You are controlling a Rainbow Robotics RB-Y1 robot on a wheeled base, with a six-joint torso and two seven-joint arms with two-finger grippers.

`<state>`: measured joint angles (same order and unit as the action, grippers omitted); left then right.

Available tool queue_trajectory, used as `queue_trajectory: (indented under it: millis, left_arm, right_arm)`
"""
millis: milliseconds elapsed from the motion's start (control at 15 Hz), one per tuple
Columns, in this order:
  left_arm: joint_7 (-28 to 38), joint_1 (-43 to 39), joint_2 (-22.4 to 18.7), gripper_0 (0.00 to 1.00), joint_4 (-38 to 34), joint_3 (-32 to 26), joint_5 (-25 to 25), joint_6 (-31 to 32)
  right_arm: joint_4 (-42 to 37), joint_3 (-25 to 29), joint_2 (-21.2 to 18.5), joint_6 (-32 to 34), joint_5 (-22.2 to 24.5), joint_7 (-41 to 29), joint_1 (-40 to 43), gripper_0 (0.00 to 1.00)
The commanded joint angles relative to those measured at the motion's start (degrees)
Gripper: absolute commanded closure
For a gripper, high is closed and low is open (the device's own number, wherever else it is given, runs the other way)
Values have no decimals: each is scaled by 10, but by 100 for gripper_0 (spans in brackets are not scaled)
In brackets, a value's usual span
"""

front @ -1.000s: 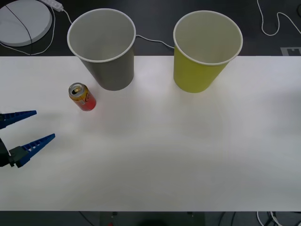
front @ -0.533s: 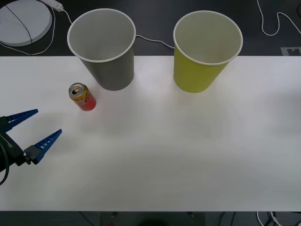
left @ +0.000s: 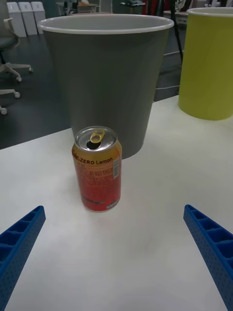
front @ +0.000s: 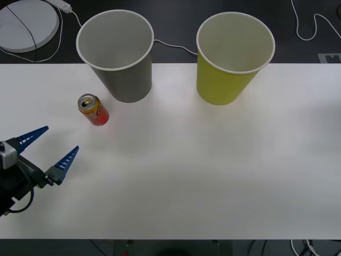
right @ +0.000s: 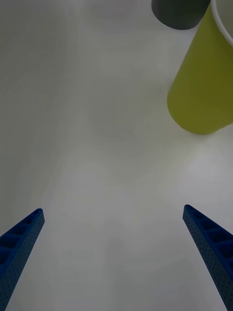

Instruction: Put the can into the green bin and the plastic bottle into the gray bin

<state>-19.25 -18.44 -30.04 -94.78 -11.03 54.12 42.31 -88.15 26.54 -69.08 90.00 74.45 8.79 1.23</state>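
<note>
While I watch the front view, my left gripper (front: 48, 148) hangs over the near left part of the white table (front: 213, 176), its ribbed blue fingers (front: 65, 164) spread wide with nothing between them. That tabletop is smooth and matte, with soft shadows under the things on it. Just beyond the gripper, the can (front: 93, 109) stands upright on the table, a small cylinder in glossy red and orange-gold with a silver top and pull tab; from the left wrist camera I see it (left: 97, 175) centred between the two parted fingers but well apart from them. Right behind it sits the gray bin (front: 116, 53), a tall tapered paper cup with a white rolled rim and a pale inside, close to the can, though I cannot tell if they touch. To its right, clearly apart, stands the green bin (front: 234, 56), the same shape in yellow-green.

My right gripper (right: 116, 252) also has its fingers wide apart over bare table, with the green bin ahead of it.

Past the table edge I see a dark floor, white cables (front: 309, 26) and a round white disc (front: 26, 24).
</note>
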Motion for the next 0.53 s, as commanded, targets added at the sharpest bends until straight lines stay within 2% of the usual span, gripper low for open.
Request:
queue_trajectory:
  millis: [67,267,533]
  left_arm:
    - [-50,29,1,0,55,20,-36,1]
    - [-114,54,3,0,111,41,-93,5]
    - [-187,104,35,0,196,44,-130,28]
  right_arm:
    - [0,0,0,0,0,0,0,0]
    - [0,0,0,0,0,0,0,0]
    - [0,0,0,0,0,0,0,0]
